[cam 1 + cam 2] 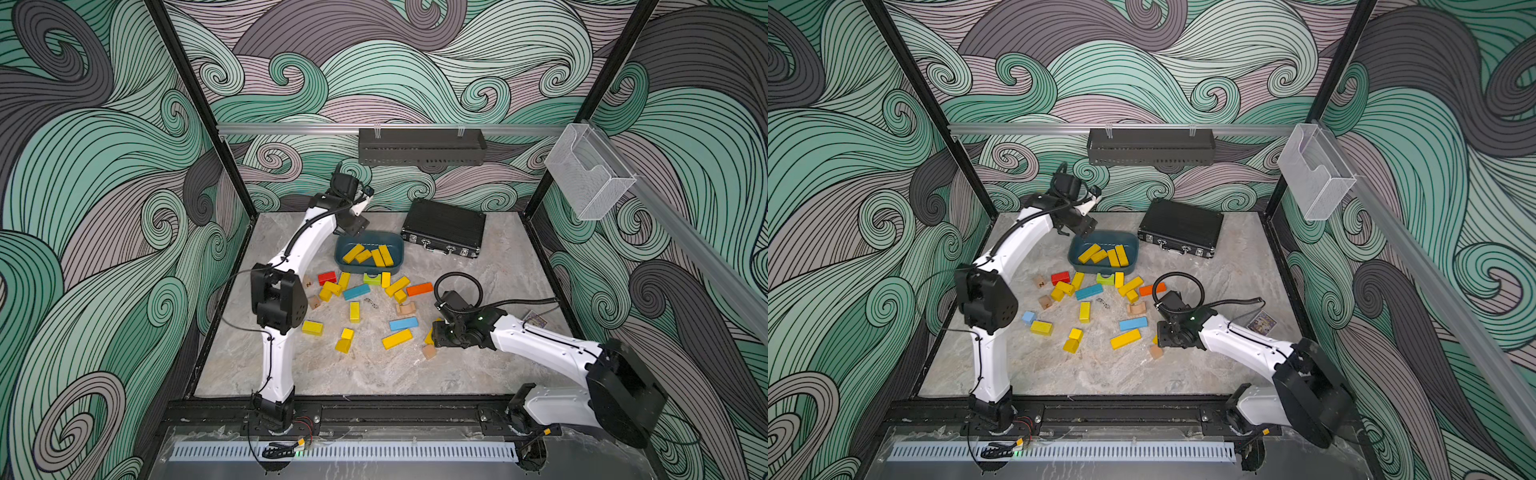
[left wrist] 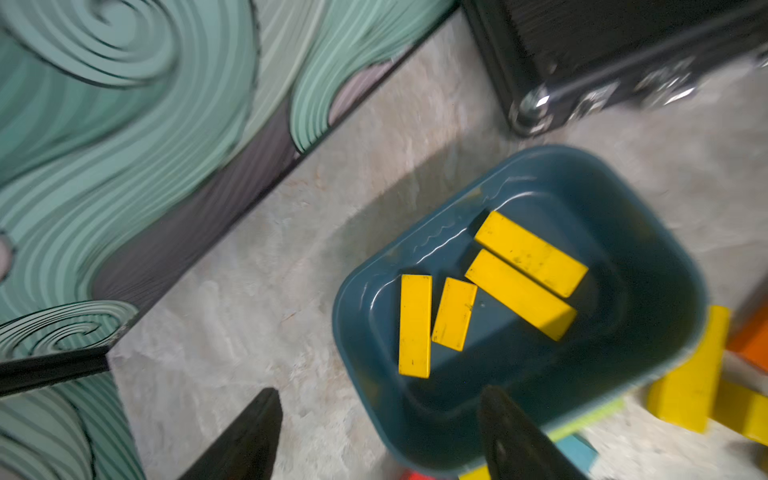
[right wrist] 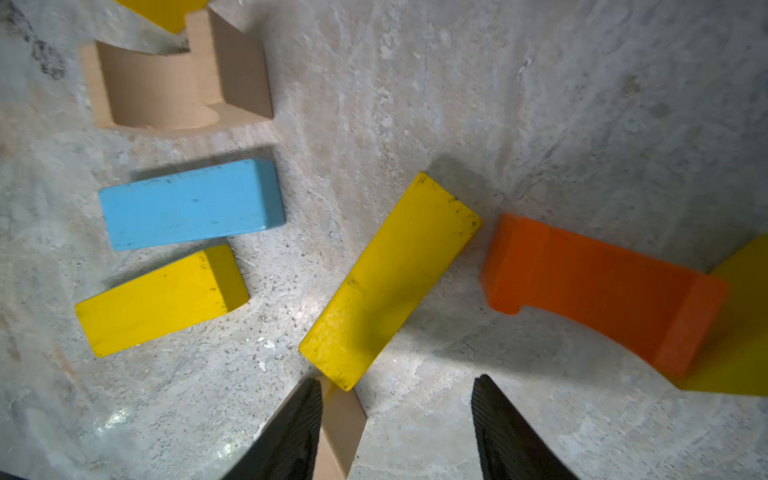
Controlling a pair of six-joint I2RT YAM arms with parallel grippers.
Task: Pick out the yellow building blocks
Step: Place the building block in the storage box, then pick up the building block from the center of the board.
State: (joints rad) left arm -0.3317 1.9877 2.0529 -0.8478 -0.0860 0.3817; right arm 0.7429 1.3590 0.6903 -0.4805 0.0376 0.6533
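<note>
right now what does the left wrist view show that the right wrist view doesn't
Only the left wrist view: the teal bin holding four yellow blocks, with the black case beyond it. Only the right wrist view: an orange curved block and a plain wooden arch block. Both: the marble table, loose yellow blocks lying on it, and an open, empty hand at the frame edge, the left hand in one, the right hand in the other.

Yellow blocks (image 2: 530, 253) in bin (image 2: 648, 266): four. Red block (image 1: 327, 277): one. Black case (image 1: 444, 226): one.
</note>
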